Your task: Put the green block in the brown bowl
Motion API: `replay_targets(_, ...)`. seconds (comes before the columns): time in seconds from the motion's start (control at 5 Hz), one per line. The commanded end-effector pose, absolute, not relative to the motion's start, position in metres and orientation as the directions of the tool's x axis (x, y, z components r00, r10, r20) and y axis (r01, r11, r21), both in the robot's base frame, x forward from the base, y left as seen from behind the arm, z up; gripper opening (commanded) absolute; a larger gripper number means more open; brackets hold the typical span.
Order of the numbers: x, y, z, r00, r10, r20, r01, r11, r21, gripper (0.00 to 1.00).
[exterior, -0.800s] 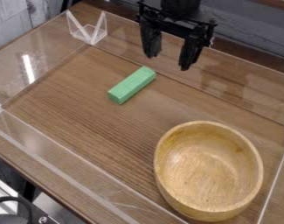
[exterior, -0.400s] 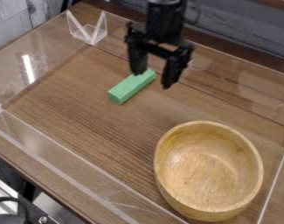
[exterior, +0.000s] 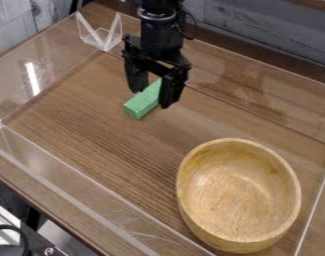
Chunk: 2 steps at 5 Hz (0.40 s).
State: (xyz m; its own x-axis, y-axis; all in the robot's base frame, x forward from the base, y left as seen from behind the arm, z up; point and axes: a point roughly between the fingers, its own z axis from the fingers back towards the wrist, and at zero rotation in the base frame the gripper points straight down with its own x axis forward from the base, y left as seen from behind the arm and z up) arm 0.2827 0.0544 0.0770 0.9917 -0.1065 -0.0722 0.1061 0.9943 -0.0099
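Observation:
The green block (exterior: 143, 101) lies flat on the wooden table, a small bright green bar left of centre. My gripper (exterior: 150, 88) hangs straight down over it, black fingers open and standing on either side of the block's far end. Part of the block is hidden behind the fingers. I cannot tell whether the fingers touch it. The brown bowl (exterior: 240, 193) sits at the front right, a wide round wooden bowl with nothing inside, well apart from the gripper.
Clear acrylic walls (exterior: 71, 180) fence the wooden table top on all sides. A clear plastic stand (exterior: 98, 32) sits at the back left corner.
My gripper has travelled left and down from the back of the table to stand over the green block. The block and bowl have stayed put.

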Motion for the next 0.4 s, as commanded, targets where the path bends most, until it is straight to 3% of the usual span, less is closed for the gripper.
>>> replay_targets(0.0, 0.2894, 0.0623, 0.0838, 0.99, -0.138, -0.015, 0.138, 0.99, 0.008, 1.0)
replay_targets(0.2, 0.2919, 0.0652, 0.0778, 0.986, -0.166, -0.004, 0.166, 0.986, 0.008, 1.0)
